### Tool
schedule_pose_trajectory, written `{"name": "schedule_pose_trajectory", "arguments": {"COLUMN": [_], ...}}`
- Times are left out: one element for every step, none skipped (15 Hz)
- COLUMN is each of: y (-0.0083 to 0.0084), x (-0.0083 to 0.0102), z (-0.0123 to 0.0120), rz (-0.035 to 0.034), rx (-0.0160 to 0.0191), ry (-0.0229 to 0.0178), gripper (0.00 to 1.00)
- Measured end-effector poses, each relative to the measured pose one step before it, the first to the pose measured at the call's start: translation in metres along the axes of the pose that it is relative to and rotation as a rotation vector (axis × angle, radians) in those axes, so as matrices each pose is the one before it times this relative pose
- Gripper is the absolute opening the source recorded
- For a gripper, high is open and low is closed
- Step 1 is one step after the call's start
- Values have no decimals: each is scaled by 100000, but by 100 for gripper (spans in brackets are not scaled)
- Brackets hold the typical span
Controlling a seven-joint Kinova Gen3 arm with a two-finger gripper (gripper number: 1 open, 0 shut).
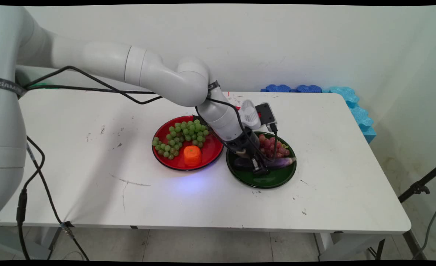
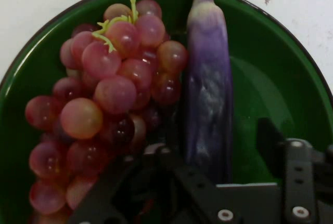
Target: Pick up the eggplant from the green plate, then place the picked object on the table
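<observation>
My gripper (image 1: 256, 166) is down inside a green plate (image 1: 269, 181) and stands open. Its two fingers straddle a purple eggplant (image 2: 208, 94) that lies on the plate; the left finger (image 2: 162, 154) is close against the eggplant, while a small gap remains at the right finger (image 2: 270, 135). A bunch of red grapes (image 2: 109, 89) lies on the same plate (image 2: 270, 83), right beside the eggplant. In the main view the eggplant's (image 1: 282, 162) tip sticks out to the right of the hand, with the red grapes (image 1: 275, 146) behind it.
A red plate (image 1: 212, 151) just left of the green one holds green grapes (image 1: 182, 136) and an orange carrot piece (image 1: 192, 155). Blue foam pieces (image 1: 347, 96) line the table's far right corner. A black stand leg (image 1: 421, 186) is beyond the right edge.
</observation>
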Motion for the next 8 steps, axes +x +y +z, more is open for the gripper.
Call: {"name": "schedule_pose_trajectory", "arguments": {"y": [-8, 7, 27, 32, 17, 21, 19, 23], "x": [-14, -4, 26, 28, 14, 16, 47, 94], "z": [121, 79, 61, 36, -12, -67, -107, -192], "rz": [70, 64, 147, 215, 245, 181, 164, 41], "rx": [-184, -200, -232, -214, -149, -100, -125, -133], "ry": [58, 124, 116, 170, 230, 273, 392, 502], "gripper": [0, 0, 0, 0, 0, 0, 0, 0]}}
